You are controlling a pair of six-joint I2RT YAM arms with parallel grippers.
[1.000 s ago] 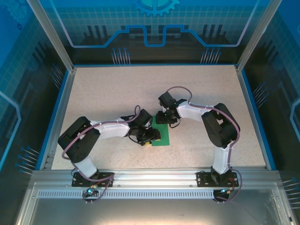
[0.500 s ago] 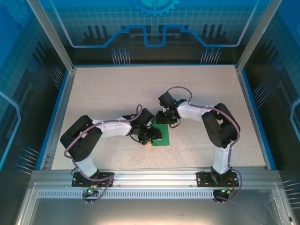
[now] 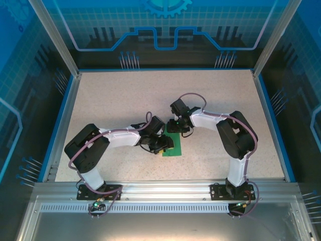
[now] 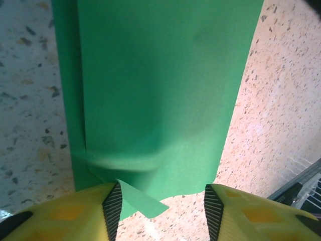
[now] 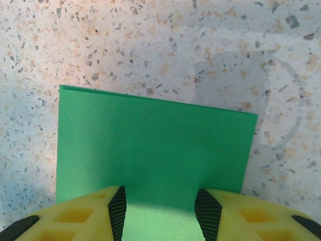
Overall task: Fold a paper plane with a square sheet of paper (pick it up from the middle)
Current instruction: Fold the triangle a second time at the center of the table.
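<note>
The square sheet of paper (image 3: 175,149) is green and lies folded into layers on the speckled table, between the two arms. In the left wrist view the sheet (image 4: 160,75) has a bulged upper layer and a small corner flap curling up by the left pad. My left gripper (image 4: 163,211) is open, and the sheet's near edge sits between its pads (image 4: 113,206). My right gripper (image 5: 162,213) is open and straddles the flat sheet (image 5: 150,140) from the far side. In the top view the left gripper (image 3: 164,145) and right gripper (image 3: 179,128) hang over opposite ends. A paper plane is out of view.
The speckled table (image 3: 125,100) has a blue raised border (image 3: 64,125) on its sides. A metal rail (image 3: 160,193) runs along the near edge by the arm bases. Free room lies behind and to both sides of the sheet.
The left arm has shifted slightly toward the sheet and its jaws have narrowed a little. The right arm has hardly moved.
</note>
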